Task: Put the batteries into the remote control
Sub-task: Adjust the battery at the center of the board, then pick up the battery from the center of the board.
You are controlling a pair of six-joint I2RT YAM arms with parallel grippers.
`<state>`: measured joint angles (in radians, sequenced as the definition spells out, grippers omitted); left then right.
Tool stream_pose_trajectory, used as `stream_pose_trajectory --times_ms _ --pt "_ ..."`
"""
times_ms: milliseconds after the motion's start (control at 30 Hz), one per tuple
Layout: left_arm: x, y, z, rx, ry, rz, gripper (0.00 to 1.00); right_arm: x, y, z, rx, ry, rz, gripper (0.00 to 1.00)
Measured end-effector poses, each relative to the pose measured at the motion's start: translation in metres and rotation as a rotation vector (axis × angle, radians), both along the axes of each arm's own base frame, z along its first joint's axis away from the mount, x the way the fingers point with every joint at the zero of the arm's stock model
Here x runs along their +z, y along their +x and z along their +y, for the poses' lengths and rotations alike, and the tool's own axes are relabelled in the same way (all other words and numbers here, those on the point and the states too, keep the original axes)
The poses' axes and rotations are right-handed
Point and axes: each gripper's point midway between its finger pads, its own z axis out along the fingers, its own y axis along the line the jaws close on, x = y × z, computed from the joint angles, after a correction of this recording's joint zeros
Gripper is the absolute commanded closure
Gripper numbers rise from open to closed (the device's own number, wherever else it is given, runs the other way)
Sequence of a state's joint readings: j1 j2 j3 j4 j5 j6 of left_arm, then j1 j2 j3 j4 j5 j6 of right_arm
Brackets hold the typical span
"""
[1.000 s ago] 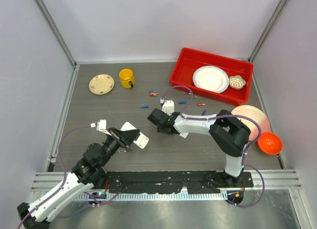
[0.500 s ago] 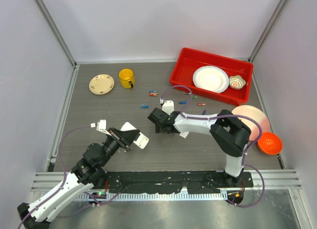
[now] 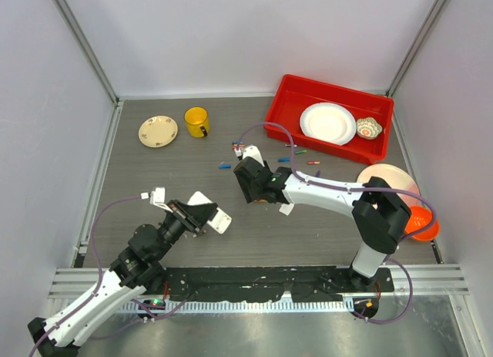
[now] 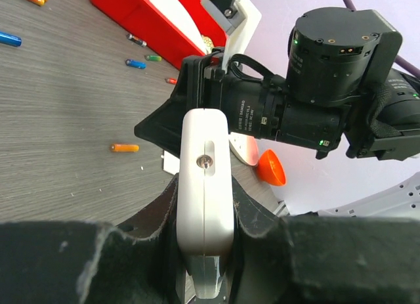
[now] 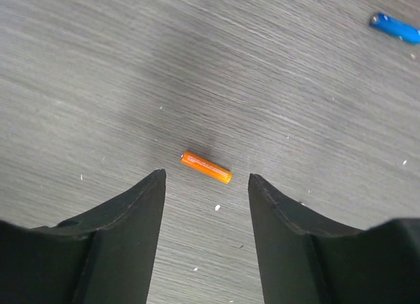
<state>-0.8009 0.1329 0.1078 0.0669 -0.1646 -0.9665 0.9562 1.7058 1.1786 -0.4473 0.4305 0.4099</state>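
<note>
The right jaws, apart, have shifted over an orange battery (image 5: 206, 167); the left jaws clamp the remote control (image 4: 206, 179).

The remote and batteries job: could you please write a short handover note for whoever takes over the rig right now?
Left hand: shut on the remote, held off the table.
Right hand: open, above an orange battery lying on the table, not touching it.
Other batteries: loose on the table near the red bin.
Done: remote picked up.
Left: grip the battery and fit it; no battery shows in the remote.
</note>
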Motion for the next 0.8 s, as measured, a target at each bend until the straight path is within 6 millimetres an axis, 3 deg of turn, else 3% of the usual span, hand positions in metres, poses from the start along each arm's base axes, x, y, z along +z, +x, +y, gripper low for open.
stream_pose_trajectory --times_ms 333,600,800 --pt "0.005 -0.003 0.002 -0.002 -0.03 -0.002 1.0 -0.009 -0.003 0.005 0.24 -0.074 0.025 0.43" --pt "0.003 -0.003 0.003 -0.002 -0.026 0.004 1.0 -0.044 -0.009 0.003 0.322 -0.153 0.104 0.47" --pt "0.002 -0.004 0.003 -0.002 -0.023 0.007 1.0 -0.052 -0.007 0.003 0.338 -0.167 0.127 0.52"
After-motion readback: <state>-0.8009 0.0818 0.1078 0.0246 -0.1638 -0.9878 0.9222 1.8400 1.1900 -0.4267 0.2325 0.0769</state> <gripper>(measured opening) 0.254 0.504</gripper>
